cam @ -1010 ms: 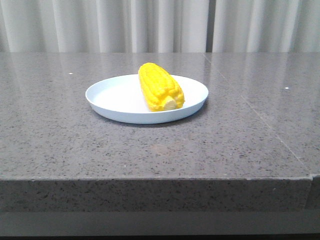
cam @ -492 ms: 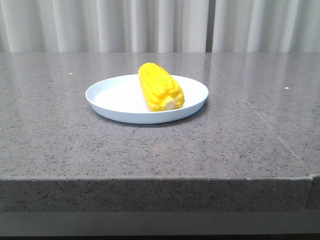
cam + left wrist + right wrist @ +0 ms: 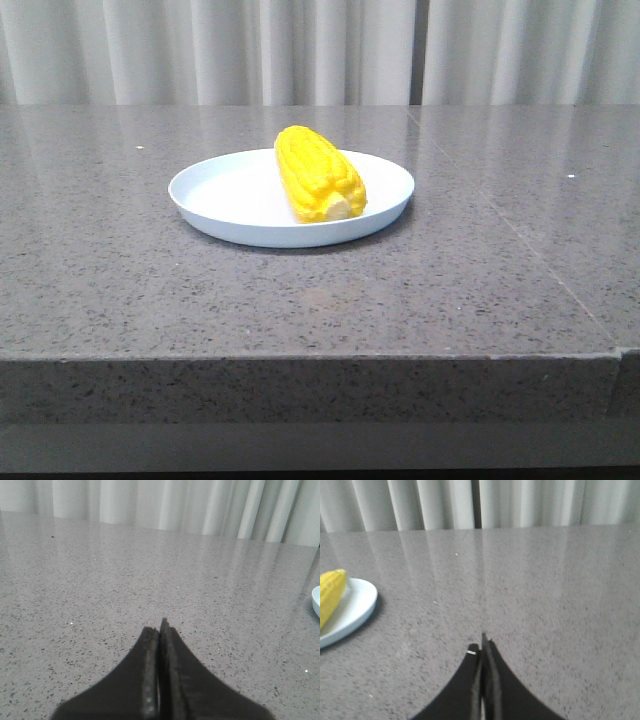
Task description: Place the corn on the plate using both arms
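The yellow corn [image 3: 318, 175] lies on the pale blue-white plate [image 3: 225, 190] in the middle of the grey table, its cream stub end toward the camera. No arm shows in the front view. My left gripper [image 3: 160, 627] is shut and empty over bare tabletop; only a sliver of the plate's rim [image 3: 315, 601] shows at the edge of its view. My right gripper [image 3: 481, 645] is shut and empty, well away from the plate [image 3: 352, 607], where the corn [image 3: 331, 597] shows at the side of its view.
The grey speckled stone table [image 3: 480, 270] has a front edge close to the camera and a seam running back on the right. Pale curtains [image 3: 320, 50] hang behind the table.
The corn and plate stay as they were; the front view has shifted very slightly.
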Tool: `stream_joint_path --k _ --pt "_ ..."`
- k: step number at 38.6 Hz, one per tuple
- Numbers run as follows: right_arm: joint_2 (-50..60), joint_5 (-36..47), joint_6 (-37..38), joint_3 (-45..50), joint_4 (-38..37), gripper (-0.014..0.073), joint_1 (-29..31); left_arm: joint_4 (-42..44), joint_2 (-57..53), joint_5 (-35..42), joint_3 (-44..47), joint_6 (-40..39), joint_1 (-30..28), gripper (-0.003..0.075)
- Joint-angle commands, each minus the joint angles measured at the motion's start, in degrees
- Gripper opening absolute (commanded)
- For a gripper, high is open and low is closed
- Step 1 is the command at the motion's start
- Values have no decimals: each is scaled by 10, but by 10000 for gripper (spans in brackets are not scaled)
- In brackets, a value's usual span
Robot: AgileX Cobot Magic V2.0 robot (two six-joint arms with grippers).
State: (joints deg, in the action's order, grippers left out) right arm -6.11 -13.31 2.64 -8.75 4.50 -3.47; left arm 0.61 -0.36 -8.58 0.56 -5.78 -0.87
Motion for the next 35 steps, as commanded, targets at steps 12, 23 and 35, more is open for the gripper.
stream_joint_path --k 12,23,35 --pt "-6 96 -23 91 35 -71 22 -6 -10 48 12 -4 0 -20" --pt "-6 89 -23 90 35 -71 37 -6 -10 48 12 -4 0 -20" --pt "78 31 -23 90 35 -71 50 -6 -10 48 12 -4 0 -20"
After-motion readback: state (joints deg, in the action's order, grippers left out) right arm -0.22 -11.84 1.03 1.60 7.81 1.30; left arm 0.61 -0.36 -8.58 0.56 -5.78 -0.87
